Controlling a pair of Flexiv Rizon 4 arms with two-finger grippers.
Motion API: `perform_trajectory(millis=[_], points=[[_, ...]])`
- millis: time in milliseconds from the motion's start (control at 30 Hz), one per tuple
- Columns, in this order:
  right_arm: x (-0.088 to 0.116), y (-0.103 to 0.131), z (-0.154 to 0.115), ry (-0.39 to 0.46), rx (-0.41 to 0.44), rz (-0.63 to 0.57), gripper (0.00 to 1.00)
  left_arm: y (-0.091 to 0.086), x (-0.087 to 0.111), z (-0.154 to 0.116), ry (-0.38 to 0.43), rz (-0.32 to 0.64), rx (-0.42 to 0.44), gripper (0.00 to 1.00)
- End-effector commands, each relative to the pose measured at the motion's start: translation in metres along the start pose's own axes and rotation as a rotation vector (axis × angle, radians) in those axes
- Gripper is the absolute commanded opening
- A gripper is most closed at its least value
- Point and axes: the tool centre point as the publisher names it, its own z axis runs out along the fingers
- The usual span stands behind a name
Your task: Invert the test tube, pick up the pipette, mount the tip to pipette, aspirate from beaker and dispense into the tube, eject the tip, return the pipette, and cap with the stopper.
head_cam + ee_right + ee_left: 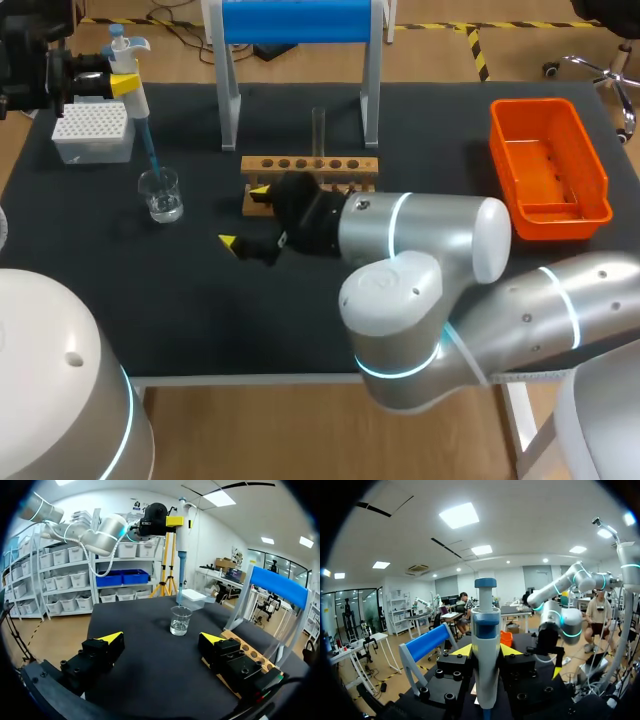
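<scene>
nearest, the right gripper (243, 217) hangs low over the black table (200, 320), fingers spread wide with nothing between them. it sits just in front of the wooden test tube rack (310, 168), out of the pipetting path, probably parked ready for the stopper step. i cannot pick out a stopper in any view.

just beyond and to its left stands the glass beaker (160, 195), a little clear liquid in its bottom. the right wrist view shows it straight ahead of the open fingers, with bare table between.

the test tube (319, 130) stands upright in the rack's back row, well apart from the beaker.

farther back, the left gripper (486, 652) is pinched on the body of the pipette (485, 645), holding it vertical so its blue tip (150, 155) points down into the beaker's mouth. this looks like the aspirate step. whether the tip reaches the liquid i cannot tell.

the white tip box (92, 133) sits just behind the beaker, beside the pipette. the white stand with its blue roll (300, 20) rises behind the rack and could crowd the carry across to the tube. the orange bin (548, 170) lies far to the right, likely for ejected tips.
</scene>
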Motion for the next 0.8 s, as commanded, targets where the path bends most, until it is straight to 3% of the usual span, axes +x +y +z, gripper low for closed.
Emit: perform_trajectory(millis=[33,433,800], points=[[0.003,0.0,0.002,-0.009,0.002,0.0,1.0,0.0,0.0,0.0,0.0,0.001,0.001,0.0],[0.003,0.0,0.002,-0.009,0.002,0.0,1.0,0.002,-0.003,0.002,0.01,0.009,-0.017,0.0],[0.003,0.0,0.002,-0.009,0.002,0.0,1.0,0.02,-0.012,0.0,0.022,0.021,-0.025,0.0]])
